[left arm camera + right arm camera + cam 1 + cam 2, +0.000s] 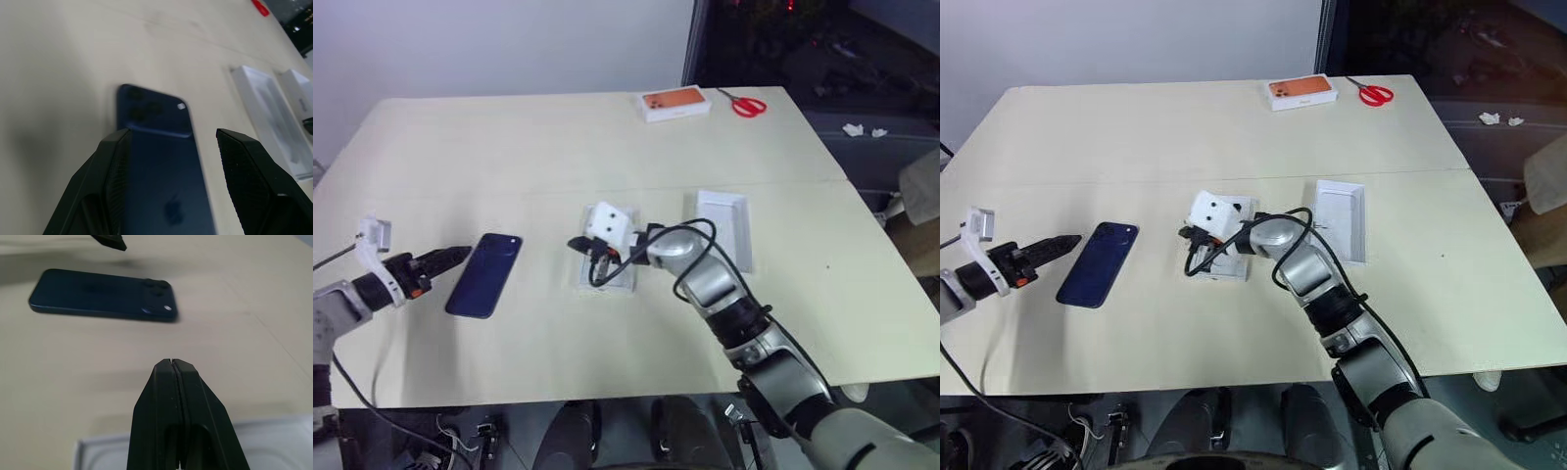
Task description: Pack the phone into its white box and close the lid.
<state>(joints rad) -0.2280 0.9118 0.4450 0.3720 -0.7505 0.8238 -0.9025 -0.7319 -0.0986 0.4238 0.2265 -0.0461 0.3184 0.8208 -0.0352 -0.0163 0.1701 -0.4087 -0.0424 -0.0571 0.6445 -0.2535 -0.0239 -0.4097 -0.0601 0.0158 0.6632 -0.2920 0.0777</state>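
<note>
The dark navy phone (484,274) lies flat on the table, back up, with its camera cluster at the far end. My left gripper (458,256) is open just left of it, and in the left wrist view the two fingers (112,171) straddle the phone's (161,166) far half. The white box (619,279), greyish inside, sits at mid-table. My right gripper (576,243) hovers over its left end, shut on nothing, fingers (172,382) pressed together and pointing toward the phone (102,294). The lid (722,227) lies open side up, plain white inside, to the right of the box.
An orange-topped box (675,103) and red scissors (744,103) lie at the far edge of the table. A seam runs across the tabletop behind the boxes. The table's front edge is close below the phone and my arms.
</note>
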